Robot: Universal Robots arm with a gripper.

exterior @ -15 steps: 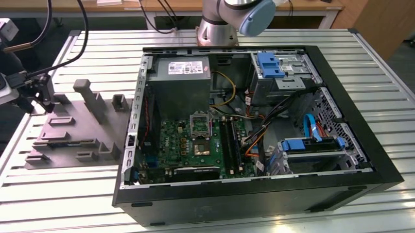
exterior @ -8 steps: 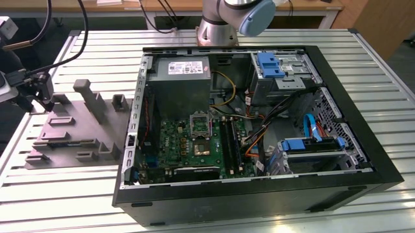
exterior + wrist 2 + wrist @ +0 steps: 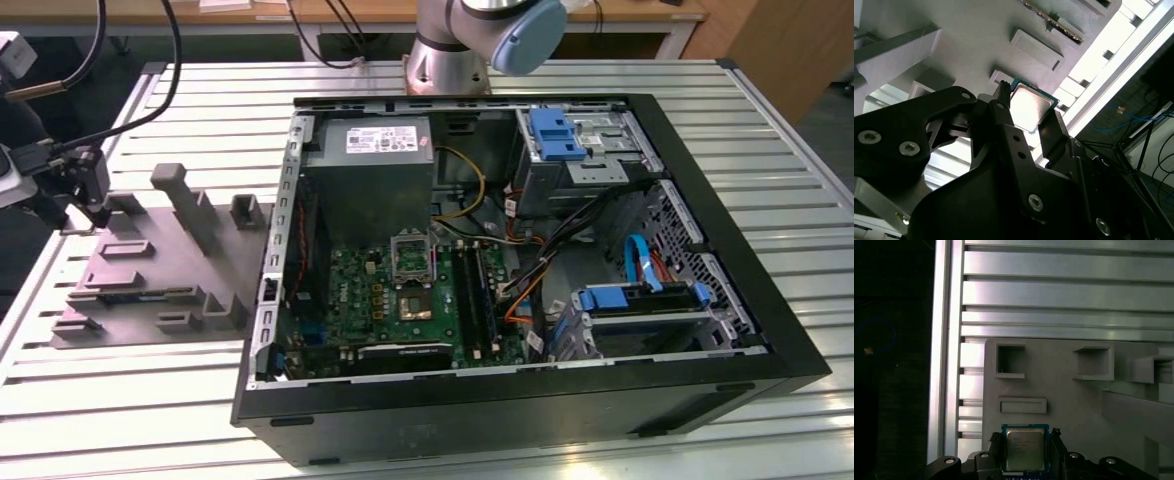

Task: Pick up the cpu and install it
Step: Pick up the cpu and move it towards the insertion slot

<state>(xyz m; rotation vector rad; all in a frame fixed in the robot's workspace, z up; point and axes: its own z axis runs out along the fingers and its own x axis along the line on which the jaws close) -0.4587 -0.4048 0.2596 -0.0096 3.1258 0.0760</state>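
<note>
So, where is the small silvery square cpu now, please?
The small silvery square cpu is gripped in the pincer over the grey moulded tray, at the exterior view's left.

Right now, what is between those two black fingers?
The cpu, a small silvery chip, gripped between the fingers, as both wrist views show.

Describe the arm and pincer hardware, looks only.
Silver-grey tubular metal arm with a pale blue round joint cap. Matt black angular pincer: flat link plates, silver hex-socket screws, two slim black fingers. Thin black cables hang near it in the exterior view.
</note>
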